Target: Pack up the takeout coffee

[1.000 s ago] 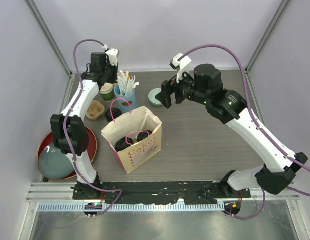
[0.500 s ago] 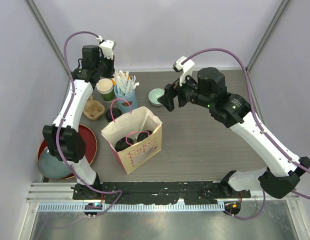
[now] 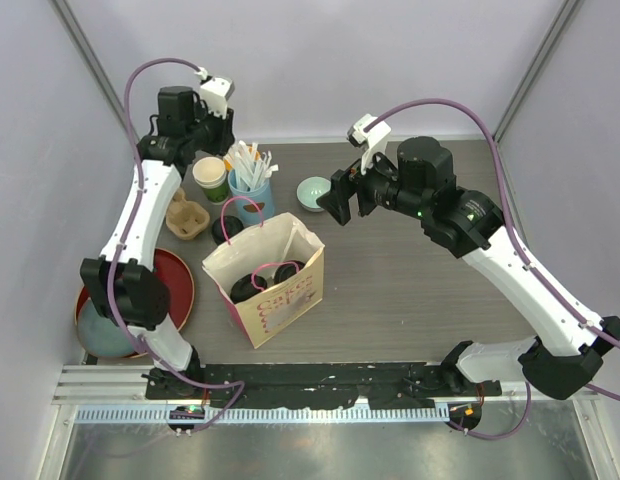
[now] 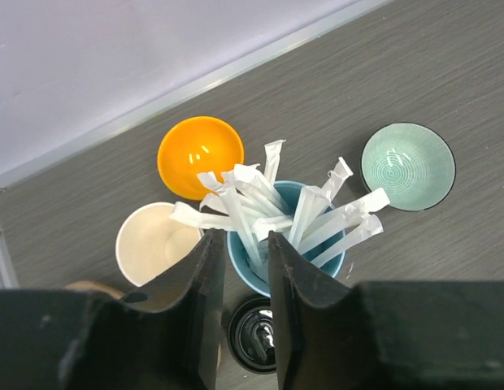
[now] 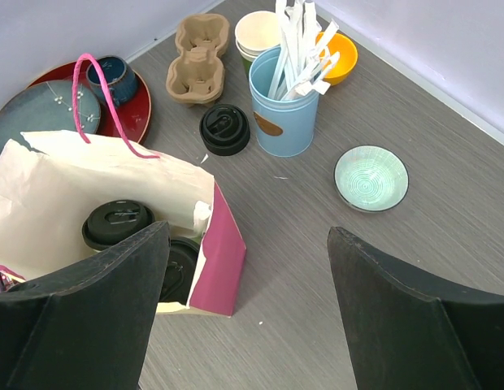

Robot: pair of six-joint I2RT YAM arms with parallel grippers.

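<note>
1. Since a second ago my left arm has lifted up and back off the open cups (image 4: 154,244). The left gripper (image 4: 245,244), closed then, now stands a narrow crack apart. My right arm has barely moved.
2. Coffee things, counted:
   - Two lidded cups (image 5: 118,223) sit inside the paper bag (image 3: 280,300), side by side, with little more than their black lids showing.
   - Two open cups, green outside and cream-white inside, stand nested upright at the far left of the bench (image 3: 410,280).
   - One loose lid (image 5: 224,130), black, lies flat on the bench between the bag and the blue straw cup (image 5: 286,114).
3. Everything else, counted:
   - The one blue straw cup is full of white wrapped straws and stands just beside the open cups.
   - One orange bowl (image 4: 199,154) sits behind those.
   - One pale green bowl (image 4: 408,166) sits to the right of the straw cup, apart from it.
   - One cardboard carrier (image 5: 199,57) with two wells lies near the loose lid.
   - One red tray (image 5: 142,114) at the near left carries one grey plate (image 5: 41,110) and one small blue cup (image 5: 112,77).
4. The left gripper is only narrowly parted with nothing between its fingers. It hangs above the straw cup and open cups and touches neither.
5. The right gripper (image 5: 248,236) is spread wide and empty. It hovers over bare bench beyond the bag's right corner, near the pale green bowl.
</note>
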